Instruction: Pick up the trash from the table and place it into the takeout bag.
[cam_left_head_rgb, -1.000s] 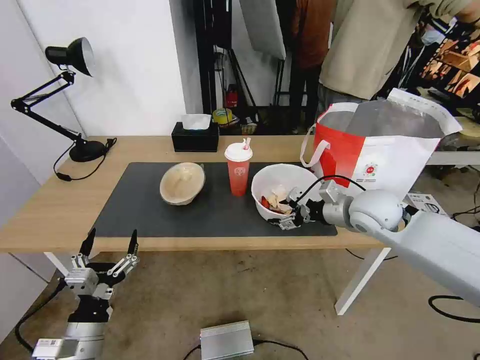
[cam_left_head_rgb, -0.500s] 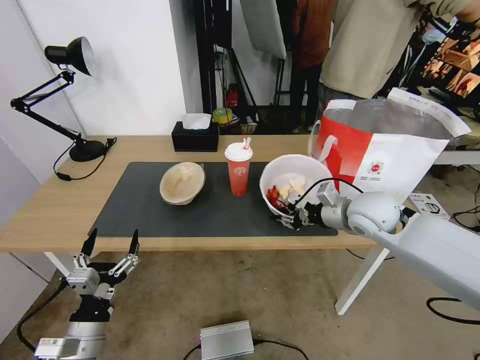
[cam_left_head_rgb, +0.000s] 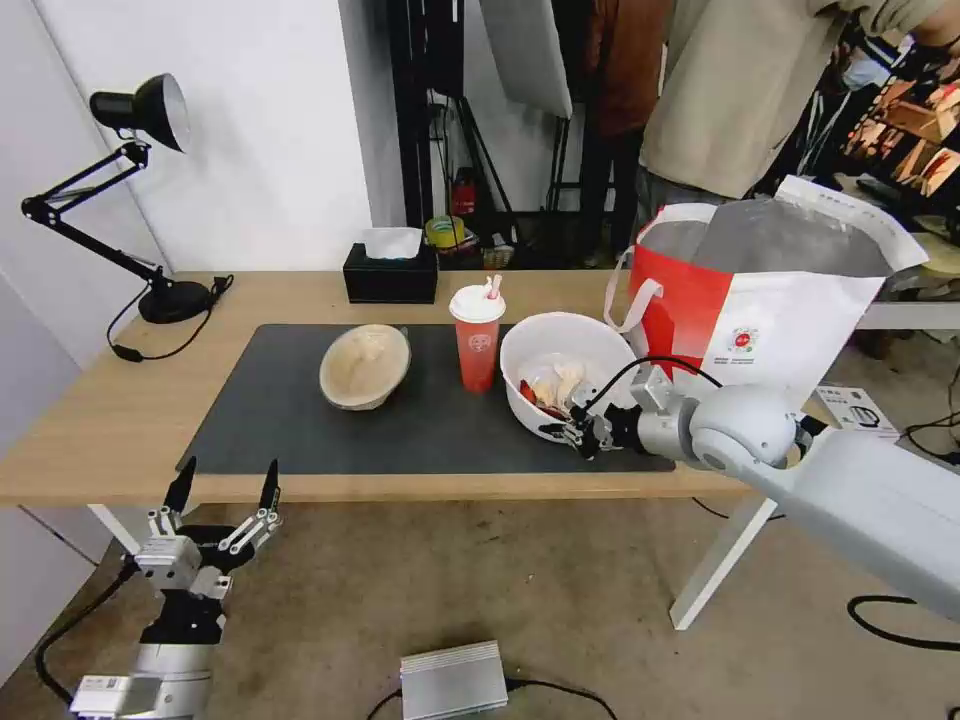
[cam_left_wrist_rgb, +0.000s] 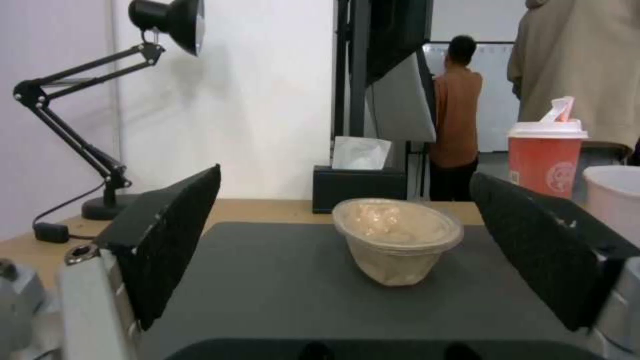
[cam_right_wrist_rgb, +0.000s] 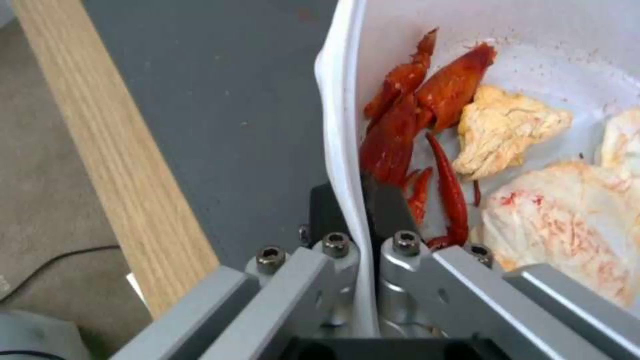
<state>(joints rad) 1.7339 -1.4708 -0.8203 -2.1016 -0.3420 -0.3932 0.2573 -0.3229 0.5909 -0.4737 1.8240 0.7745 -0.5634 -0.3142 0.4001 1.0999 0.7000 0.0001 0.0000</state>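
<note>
Held above table height (cam_left_head_rgb: 90, 420) at 7 o'clock, the left hand (cam_left_head_rgb: 222, 492) gapes open. Right of the tan bowl (cam_left_head_rgb: 364, 366) and red cup (cam_left_head_rgb: 477, 339), the right hand (cam_left_head_rgb: 566, 435) pinches the white bowl (cam_left_head_rgb: 555, 375)'s near rim, bowl tilted, mouth facing up; takeout bag (cam_left_head_rgb: 770, 300) at 2 o'clock.

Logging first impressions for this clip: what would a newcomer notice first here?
The right gripper pinching the rim of the wide white bowl, red scraps inside, on the grey mat's right end. Behind it stands the open takeout bag. The left gripper is held open in front of the table's front edge.
</note>
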